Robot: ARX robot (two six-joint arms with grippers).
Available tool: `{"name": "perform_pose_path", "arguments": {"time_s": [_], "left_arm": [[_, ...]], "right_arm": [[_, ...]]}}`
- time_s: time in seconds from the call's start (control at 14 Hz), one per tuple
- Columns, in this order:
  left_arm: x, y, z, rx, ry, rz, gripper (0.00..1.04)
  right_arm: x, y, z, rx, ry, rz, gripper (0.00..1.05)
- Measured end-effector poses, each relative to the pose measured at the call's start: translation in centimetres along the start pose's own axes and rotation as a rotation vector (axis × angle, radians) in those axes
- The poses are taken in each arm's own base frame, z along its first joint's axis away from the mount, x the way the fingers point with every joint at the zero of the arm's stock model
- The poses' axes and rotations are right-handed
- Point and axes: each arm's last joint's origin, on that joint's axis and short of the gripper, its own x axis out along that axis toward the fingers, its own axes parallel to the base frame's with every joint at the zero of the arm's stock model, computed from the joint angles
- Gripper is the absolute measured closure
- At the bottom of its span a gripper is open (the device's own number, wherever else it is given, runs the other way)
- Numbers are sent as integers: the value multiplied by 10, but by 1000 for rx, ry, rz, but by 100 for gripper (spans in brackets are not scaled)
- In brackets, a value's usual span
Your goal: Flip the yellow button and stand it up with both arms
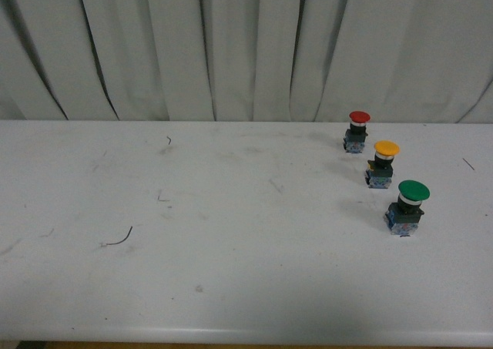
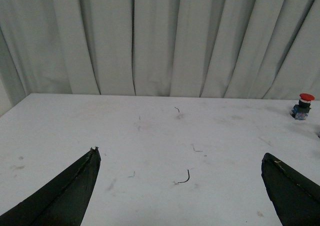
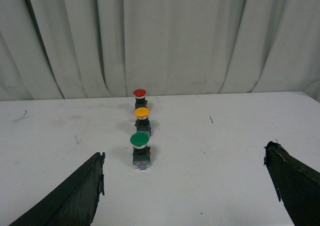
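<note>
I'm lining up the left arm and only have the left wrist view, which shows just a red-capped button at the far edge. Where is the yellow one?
Observer: The front view shows the yellow button in a row between the red button and the green button, on the table's right side.
Operator: Is it lying down?
Observer: No, it stands cap up on its contact block, as do both neighbours.
Operator: Is the right arm on it?
Observer: No. The right gripper is open, with the row between its fingertips and farther off; nothing is held.
</note>
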Motion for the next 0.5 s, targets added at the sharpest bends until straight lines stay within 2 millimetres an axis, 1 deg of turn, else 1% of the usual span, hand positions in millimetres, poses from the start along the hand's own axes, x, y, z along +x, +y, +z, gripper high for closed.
{"name": "perform_pose_path", "arguments": {"time_s": [0.5], "left_arm": [[0,0,0,0,0,0,7]], "right_arm": [[0,0,0,0,0,0,6]]}}
